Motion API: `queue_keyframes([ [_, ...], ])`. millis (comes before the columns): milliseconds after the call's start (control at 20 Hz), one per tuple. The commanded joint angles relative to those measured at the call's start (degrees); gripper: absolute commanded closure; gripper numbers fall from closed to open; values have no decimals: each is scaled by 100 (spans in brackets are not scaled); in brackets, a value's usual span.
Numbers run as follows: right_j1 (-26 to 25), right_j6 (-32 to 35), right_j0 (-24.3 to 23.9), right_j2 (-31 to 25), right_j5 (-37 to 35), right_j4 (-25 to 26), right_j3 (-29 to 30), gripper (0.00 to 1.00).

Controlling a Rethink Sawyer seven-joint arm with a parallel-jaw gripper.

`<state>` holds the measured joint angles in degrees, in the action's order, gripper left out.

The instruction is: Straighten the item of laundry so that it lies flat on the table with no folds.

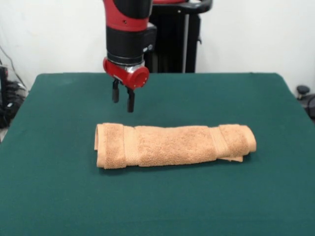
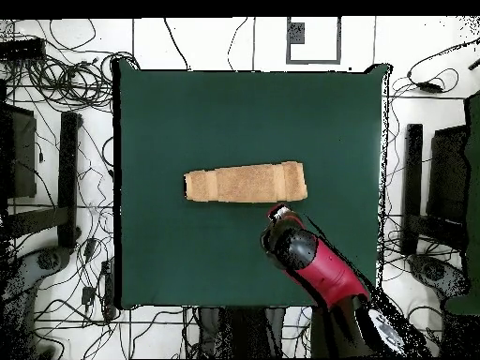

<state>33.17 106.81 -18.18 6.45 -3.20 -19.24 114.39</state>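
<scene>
The orange-tan towel (image 1: 172, 145) lies in the middle of the dark green table (image 1: 221, 98), folded over into a long narrow strip with doubled ends. In the overhead view the towel (image 2: 246, 182) is a thin bar across the table (image 2: 187, 112). My gripper (image 1: 123, 98) hangs above the table just behind the towel's left end in the front view, not touching it. Its two black fingers (image 1: 131, 102) stand apart with nothing between them. In the overhead view the gripper (image 2: 277, 214) sits just below the towel's right end.
The black pedestal (image 1: 172, 34) stands behind the table's far edge. Cables (image 2: 56, 75) and dark equipment (image 2: 441, 178) lie on the floor around the table. Green tabletop stretches wide on all sides of the towel.
</scene>
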Motion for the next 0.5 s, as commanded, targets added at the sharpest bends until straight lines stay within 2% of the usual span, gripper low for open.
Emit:
queue_keyframes([
  [50, -67, 457, 9, -447, 39, 400, -510, 0],
  [150, -26, 362, -45, -468, -29, 559, -559, 0],
  [300, 87, -227, -216, -615, -366, 1120, -710, 0],
  [500, 191, -1294, -899, -1530, -1100, 2100, -900, 0],
])
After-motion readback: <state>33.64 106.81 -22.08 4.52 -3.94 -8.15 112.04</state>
